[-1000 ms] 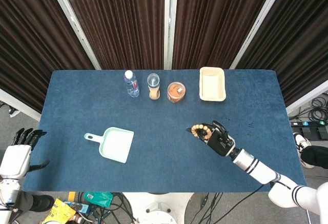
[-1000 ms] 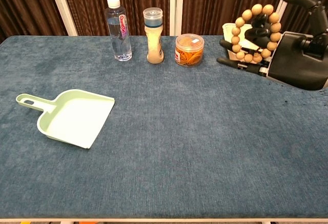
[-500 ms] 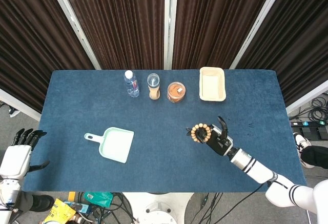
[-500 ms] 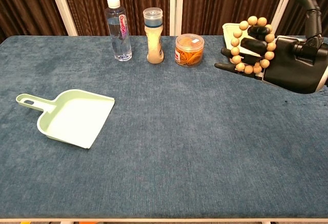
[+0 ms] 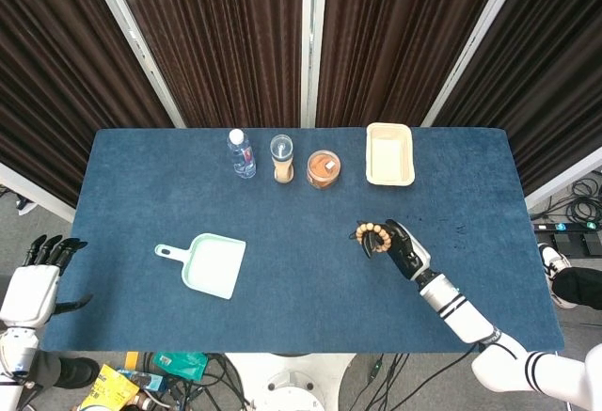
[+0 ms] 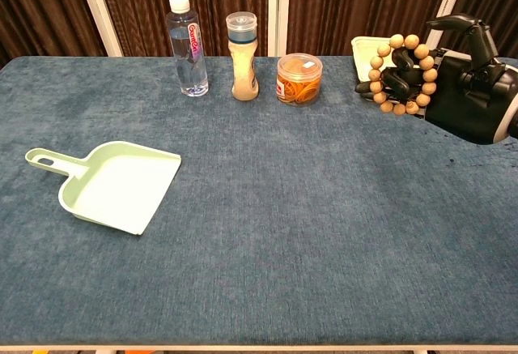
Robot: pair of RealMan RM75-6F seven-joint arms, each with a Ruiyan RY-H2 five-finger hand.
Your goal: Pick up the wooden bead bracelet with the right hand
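Note:
The wooden bead bracelet (image 6: pixel 399 74) is a ring of pale round beads, lifted off the blue table and hanging around the curled black fingers of my right hand (image 6: pixel 461 87). From the head view the bracelet (image 5: pixel 373 236) sits at the tip of the right hand (image 5: pixel 400 248), right of the table's middle. My left hand (image 5: pixel 38 279) hangs off the table's left edge, fingers apart, holding nothing.
Along the back stand a water bottle (image 6: pixel 187 45), a shaker jar (image 6: pixel 243 56), a clear tub of orange bands (image 6: pixel 299 78) and a cream tray (image 5: pixel 389 153). A mint dustpan (image 6: pixel 109 185) lies at the left on the blue table (image 6: pixel 267 232).
The right hand has turned and its fingers have curled more tightly through the bracelet, which shifted slightly right and away. The left hand has not moved.

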